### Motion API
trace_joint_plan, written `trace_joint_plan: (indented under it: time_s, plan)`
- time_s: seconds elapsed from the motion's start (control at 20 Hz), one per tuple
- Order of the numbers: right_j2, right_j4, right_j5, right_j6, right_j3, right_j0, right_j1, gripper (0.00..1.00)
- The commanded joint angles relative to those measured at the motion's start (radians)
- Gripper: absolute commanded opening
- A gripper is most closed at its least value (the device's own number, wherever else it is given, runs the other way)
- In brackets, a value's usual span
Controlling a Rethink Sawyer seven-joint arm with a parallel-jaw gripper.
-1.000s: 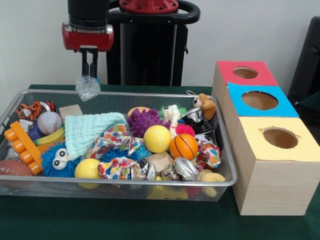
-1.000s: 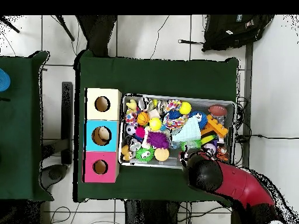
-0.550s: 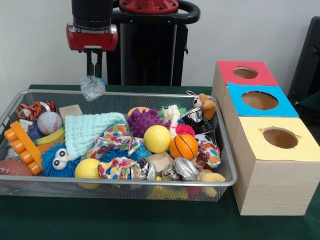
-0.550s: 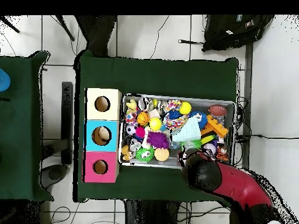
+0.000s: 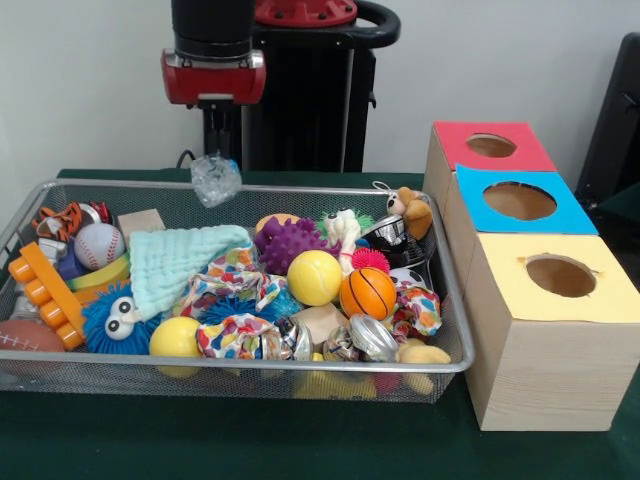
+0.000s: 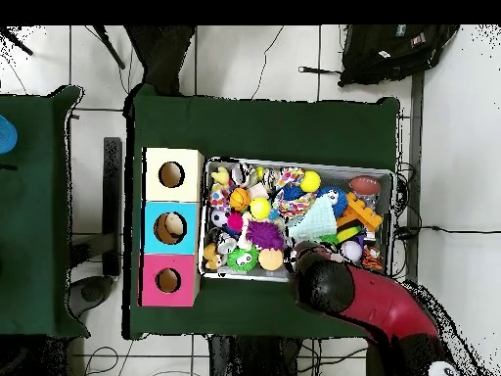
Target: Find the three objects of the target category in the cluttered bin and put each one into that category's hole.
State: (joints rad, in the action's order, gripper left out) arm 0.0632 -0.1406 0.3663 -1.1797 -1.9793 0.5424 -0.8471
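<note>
On the green table point(image 5: 230, 440), nearest the camera, a wire bin point(image 5: 240, 372) brims with toys: a yellow ball point(image 5: 315, 277) beside a small basketball point(image 5: 367, 292), a purple spiky ball point(image 5: 285, 243) behind them. To its right stand three boxes point(image 5: 545, 300) with holes, topped yellow, blue and red. Above the bin's far rim the claw point(image 5: 216, 152) hangs clenched on a clear crumpled wad point(image 5: 216, 180), held up clear of the toys.

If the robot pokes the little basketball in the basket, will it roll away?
Probably only a little. The orange basketball is round and smooth-looking, so it would want to roll. But the yellow ball and other toys crowd around it, likely stopping it quickly.
</note>
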Motion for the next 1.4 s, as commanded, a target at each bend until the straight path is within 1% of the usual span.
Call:
trace_joint_plan:
  time_s: [0.05, 0.2, 0.35, 0.5, 0.7, 0.8, 0.9, 0.95, 1.1, 1.15, 1.25, 1.4]
  plan:
    - [0.047, 0.084, 0.082, -0.242, -0.010, -0.055, 0.015, 0.00]
    - [0.026, 0.105, 0.119, -0.253, 0.019, -0.096, 0.004, 0.00]
    - [0.001, 0.134, 0.151, -0.277, 0.030, -0.138, -0.020, 0.00]
    - [-0.016, 0.162, 0.155, -0.296, 0.030, -0.168, -0.028, 0.00]
    - [-0.040, 0.202, 0.132, -0.325, -0.009, -0.205, -0.043, 0.00]
    - [-0.051, 0.215, 0.149, -0.331, 0.003, -0.229, -0.046, 0.00]
    - [-0.075, 0.225, 0.177, -0.351, 0.021, -0.267, -0.054, 0.00]
    - [-0.093, 0.232, 0.195, -0.368, 0.027, -0.293, -0.065, 0.00]
    - [-0.122, 0.247, 0.214, -0.393, 0.010, -0.329, -0.095, 0.00]
    - [-0.141, 0.249, 0.234, -0.405, 0.006, -0.346, -0.116, 0.00]
    - [-0.161, 0.250, 0.264, -0.409, 0.002, -0.361, -0.141, 0.00]
    - [-0.171, 0.259, 0.274, -0.421, -0.011, -0.375, -0.160, 0.00]
